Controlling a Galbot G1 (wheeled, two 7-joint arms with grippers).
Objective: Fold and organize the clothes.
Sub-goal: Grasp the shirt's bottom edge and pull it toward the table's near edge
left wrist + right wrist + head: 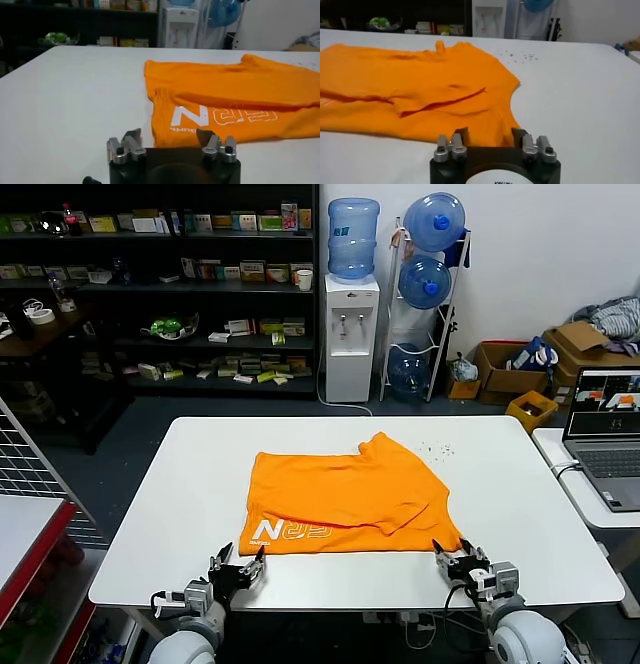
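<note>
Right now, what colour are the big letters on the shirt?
White, on the orange T-shirt; clearest in the left wrist view.

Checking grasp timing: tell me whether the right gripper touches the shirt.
Cannot tell. In the right wrist view, the right gripper overlaps the shirt hem; no contact or gap shows.

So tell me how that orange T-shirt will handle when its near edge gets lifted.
The orange T-shirt will probably droop: it lies flat in soft layered folds. It looks light, thin cloth. The loose top flap may slide and undo itself.

Orange T-shirt [345, 496] folded on white table [200, 514]; both grippers at near hem, fingers seemingly apart.
</note>
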